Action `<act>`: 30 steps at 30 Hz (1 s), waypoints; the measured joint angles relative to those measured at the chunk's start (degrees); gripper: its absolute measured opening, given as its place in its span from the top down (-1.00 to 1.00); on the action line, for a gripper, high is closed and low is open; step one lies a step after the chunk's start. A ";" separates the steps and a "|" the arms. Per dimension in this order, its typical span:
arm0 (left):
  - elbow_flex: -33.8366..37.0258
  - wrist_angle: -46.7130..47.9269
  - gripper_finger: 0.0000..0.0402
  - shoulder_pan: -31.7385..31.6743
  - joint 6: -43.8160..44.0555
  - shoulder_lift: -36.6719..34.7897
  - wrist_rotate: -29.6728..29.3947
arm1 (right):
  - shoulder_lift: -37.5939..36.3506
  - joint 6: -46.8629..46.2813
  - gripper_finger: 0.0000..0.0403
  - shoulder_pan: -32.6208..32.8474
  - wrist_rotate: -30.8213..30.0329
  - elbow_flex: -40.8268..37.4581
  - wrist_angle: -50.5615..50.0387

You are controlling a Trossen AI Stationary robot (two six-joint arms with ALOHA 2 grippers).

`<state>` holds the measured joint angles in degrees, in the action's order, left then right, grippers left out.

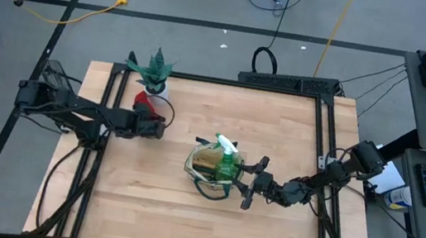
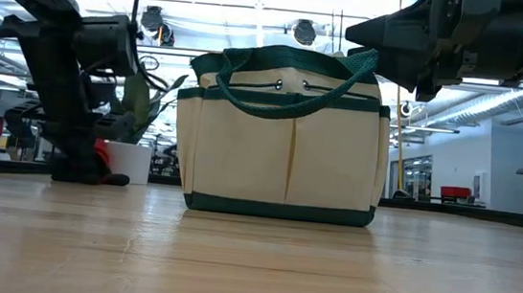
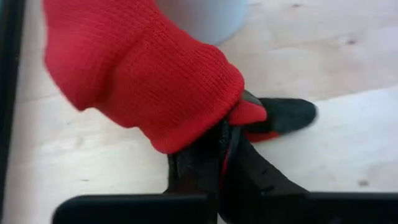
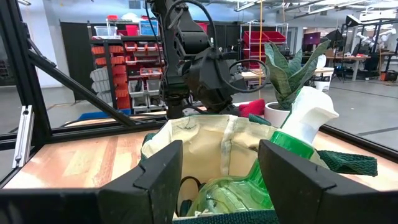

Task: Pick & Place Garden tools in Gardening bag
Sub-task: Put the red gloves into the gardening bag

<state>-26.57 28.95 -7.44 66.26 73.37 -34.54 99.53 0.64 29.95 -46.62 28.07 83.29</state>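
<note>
A red knitted glove with black parts [image 1: 145,103] lies on the table at the far left, next to a white pot [image 1: 156,88] holding a spiky green plant [image 1: 153,67]. My left gripper [image 1: 154,125] is shut on the glove [image 3: 149,74]. The beige gardening bag [image 1: 210,169] stands mid-table on its flat bottom, with a green white-nozzled spray bottle [image 1: 227,159] leaning inside it. My right gripper [image 1: 252,181] stands open at the bag's right side, level with its rim [image 4: 205,134]; its fingers touch nothing that I can see. My left gripper pinches a bunched red-and-black part of the glove [image 3: 245,118] between its two fingers [image 3: 199,165], slanting down from the table's left side. The red knitted part [image 3: 124,56] lies beyond the fingers on the table. How many layers are caught I cannot tell.
The potted plant stands close behind the glove, by the far left corner. A black metal frame [image 1: 321,151] runs along the table's edges. Bare wood [image 1: 182,223] spreads in front of the bag, toward the near edge.
</note>
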 joint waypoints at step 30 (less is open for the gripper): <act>-18.45 -7.73 0.96 21.62 -21.65 -0.03 -14.61 | 0.00 0.02 0.00 0.00 0.16 0.01 0.00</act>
<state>-45.02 21.22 14.19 44.61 73.34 -49.15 99.53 0.67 29.95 -46.46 28.08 83.29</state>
